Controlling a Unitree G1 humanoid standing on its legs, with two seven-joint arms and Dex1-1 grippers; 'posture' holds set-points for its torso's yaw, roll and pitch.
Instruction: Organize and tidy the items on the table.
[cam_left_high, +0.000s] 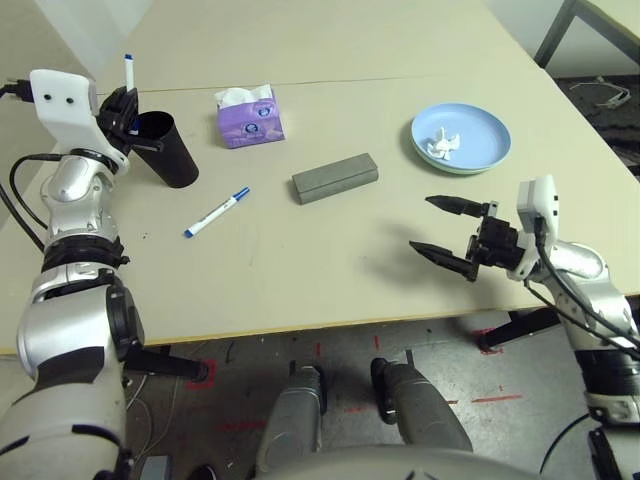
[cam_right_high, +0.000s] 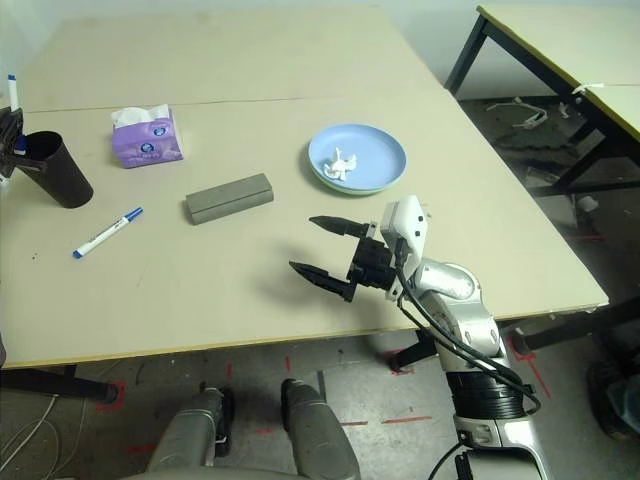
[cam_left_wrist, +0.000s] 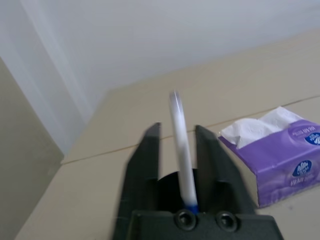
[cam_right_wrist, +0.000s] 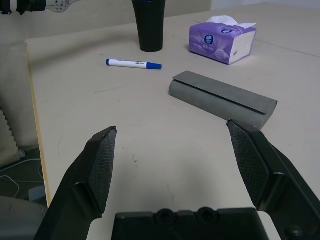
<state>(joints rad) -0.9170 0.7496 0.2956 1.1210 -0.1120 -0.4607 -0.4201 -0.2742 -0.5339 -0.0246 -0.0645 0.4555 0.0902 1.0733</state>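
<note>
My left gripper (cam_left_high: 125, 108) hovers at the rim of the black cup (cam_left_high: 170, 150) at the table's far left. A white blue-capped marker (cam_left_high: 129, 70) stands upright between its fingers (cam_left_wrist: 150, 150), lower end at the cup's rim. The jaws look open, with a small gap beside the marker (cam_left_wrist: 181, 145). A second marker (cam_left_high: 217, 212) lies flat on the table in front of the cup. The grey glasses case (cam_left_high: 335, 178) lies mid-table. A crumpled tissue (cam_left_high: 443, 144) rests in the blue plate (cam_left_high: 485, 150), which is stacked on a green one. My right gripper (cam_left_high: 420, 223) hangs open and empty near the front right.
The purple tissue box (cam_left_high: 249, 117) stands behind the case, by the table's seam (cam_left_high: 400, 75). The front edge of the table (cam_left_high: 330, 320) runs just below my right gripper. Another table (cam_right_high: 560, 30) stands off to the right across a gap of floor.
</note>
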